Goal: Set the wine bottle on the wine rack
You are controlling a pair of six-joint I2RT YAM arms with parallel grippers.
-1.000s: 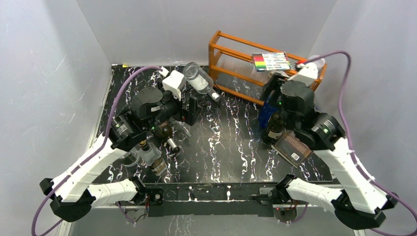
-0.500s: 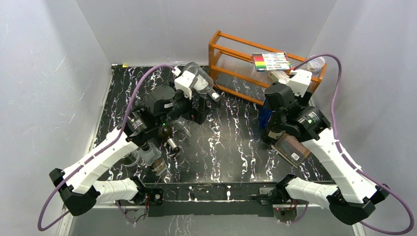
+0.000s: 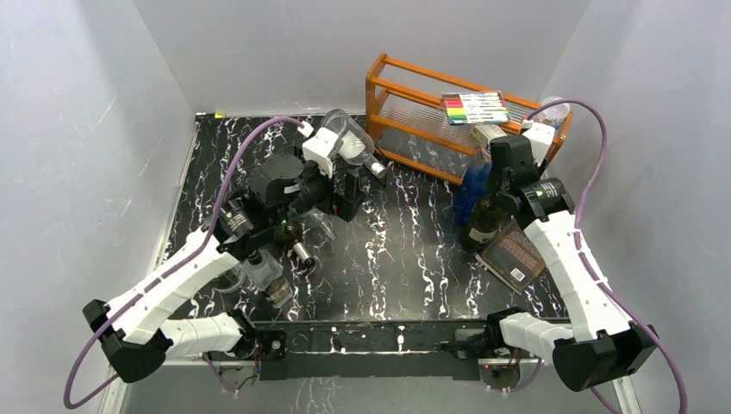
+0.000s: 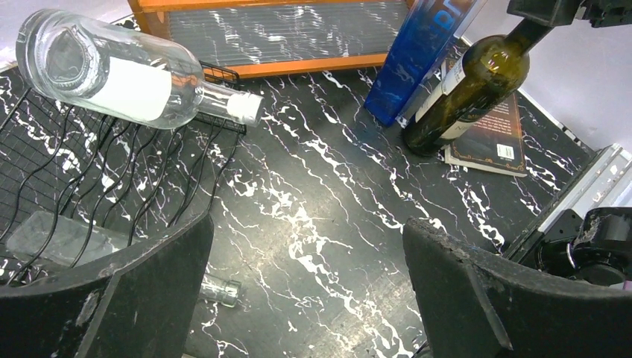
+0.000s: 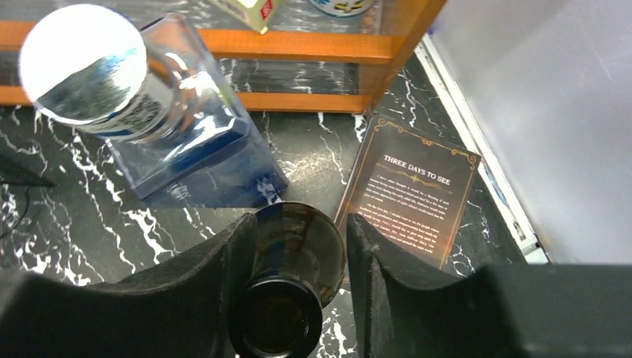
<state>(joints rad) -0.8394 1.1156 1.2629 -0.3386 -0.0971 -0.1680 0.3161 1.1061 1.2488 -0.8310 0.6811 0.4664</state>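
Table point(image 3: 396, 259), black with white marbling.
Orange wooden two-tier shelf point(image 3: 412, 71), at the far right corner.
Pack of coloured markers point(image 3: 475, 108), flat on the shelf's top tier; a clear cup point(image 3: 556, 108) at that tier's right end.
Blue square bottle point(image 3: 471, 185) with a silver stopper, upright, just before the shelf.
Book point(image 3: 510, 256), flat near the right edge (cover reads "Three Days to See").
Clear glass bottle point(image 3: 352, 140) with a white label, on its side near the far edge, left of the shelf.

Two white-shelled arms point(image 3: 168, 278) with black joints; purple cables point(image 3: 274, 119) loop off each wrist; matte black gripper fingers point(image 4: 477, 298).
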